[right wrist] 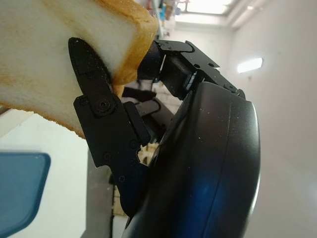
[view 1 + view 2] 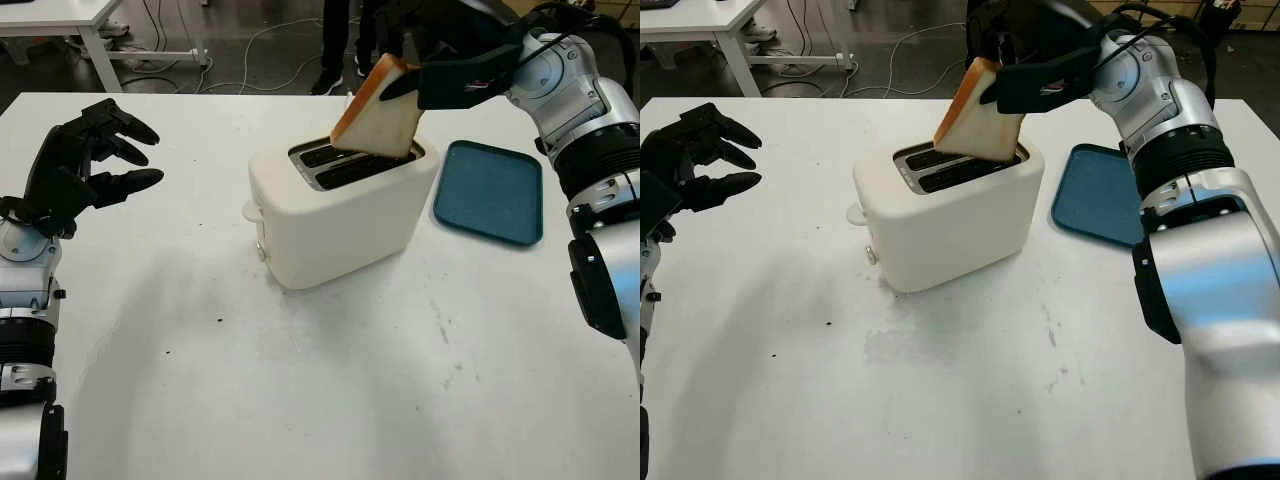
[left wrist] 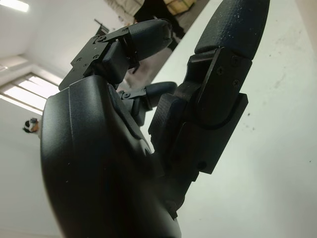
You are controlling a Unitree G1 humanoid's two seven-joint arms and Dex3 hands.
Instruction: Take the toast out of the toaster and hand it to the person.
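Pinching the toast [image 2: 378,112] by its upper corner, the right hand [image 2: 462,78] is holding the slice tilted above the toaster [image 2: 340,210], with the lower edge just at the rear slot's mouth. In the right wrist view, one black finger [image 1: 91,74] is pressing flat on the pale crumb while others are bracing the crust side. To do this step well, the hand should be lifting straight along the slot until the bottom edge is fully free, since dragging sideways could be catching the slice on the slot or tipping the toaster. The grip looks narrow, so squeezing gently matters. A blue tray [image 2: 490,190] is lying just beside the toaster, toward the surface's right edge. A person's legs [image 2: 336,45] are standing beyond the far edge. The left hand [image 2: 85,160] is hovering open near the left edge.
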